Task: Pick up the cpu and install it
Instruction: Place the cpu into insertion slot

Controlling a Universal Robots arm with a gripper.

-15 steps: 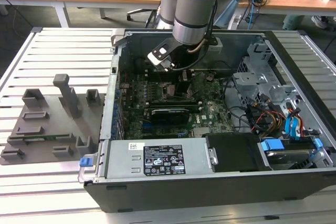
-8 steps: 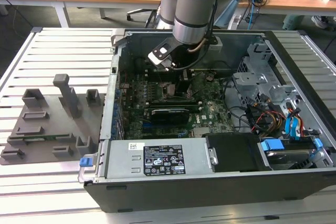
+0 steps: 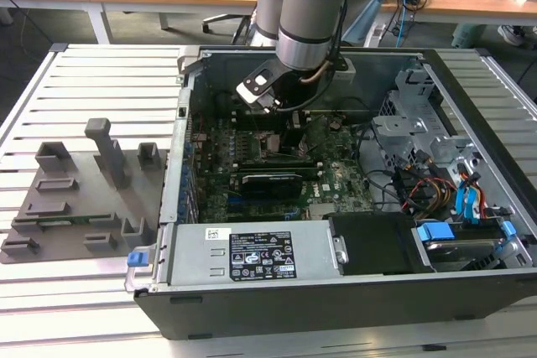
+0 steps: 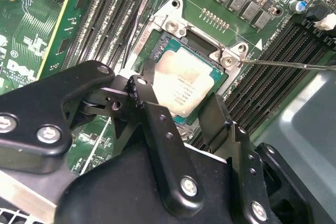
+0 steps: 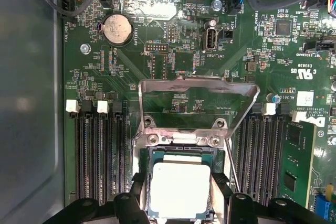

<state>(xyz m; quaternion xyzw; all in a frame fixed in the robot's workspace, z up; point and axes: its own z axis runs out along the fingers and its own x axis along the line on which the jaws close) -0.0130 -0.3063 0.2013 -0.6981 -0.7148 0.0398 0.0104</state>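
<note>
While the cpu (image 5: pixel 181 190) rests in the socket (image 5: pixel 178 152), the jaws stand part open beside its 2 opposite edges.

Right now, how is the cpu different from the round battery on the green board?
The cpu is square; the battery is round. The cpu is bigger than the battery. The cpu sits in the socket at the hand; the battery sits far from it. Both are flat and silvery, on the board.

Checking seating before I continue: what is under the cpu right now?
The cpu sits in the socket frame on the motherboard. Whatever is directly beneath it is covered by the chip itself.
</note>
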